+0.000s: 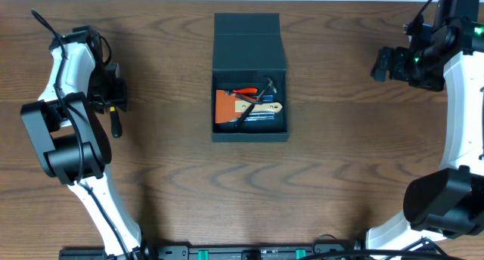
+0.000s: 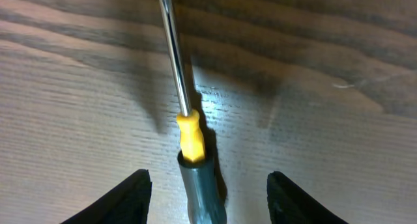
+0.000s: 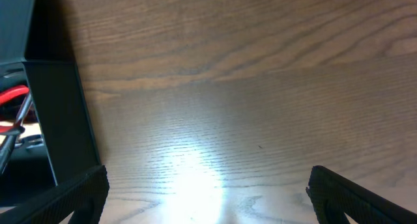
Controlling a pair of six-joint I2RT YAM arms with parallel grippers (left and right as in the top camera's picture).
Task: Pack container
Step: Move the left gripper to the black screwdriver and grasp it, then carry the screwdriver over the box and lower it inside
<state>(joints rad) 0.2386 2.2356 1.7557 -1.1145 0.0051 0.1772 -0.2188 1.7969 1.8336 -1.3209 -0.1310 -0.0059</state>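
The dark teal container (image 1: pixel 249 50) stands open at the table's middle back, its flap lid folded away. Inside lie several hand tools, among them an orange piece (image 1: pixel 225 106) and red-handled pliers (image 1: pixel 246 93). Its wall also shows at the left of the right wrist view (image 3: pixel 62 113). A screwdriver (image 2: pixel 192 139) with a yellow collar, grey handle and metal shaft lies on the table at far left (image 1: pixel 116 122). My left gripper (image 2: pixel 208 191) is open, its fingers on either side of the screwdriver handle. My right gripper (image 3: pixel 205 191) is open and empty over bare table, right of the container.
The wooden table (image 1: pixel 340 162) spreads round the container. The left arm (image 1: pixel 72 101) stands at the left edge and the right arm (image 1: pixel 454 86) at the right edge.
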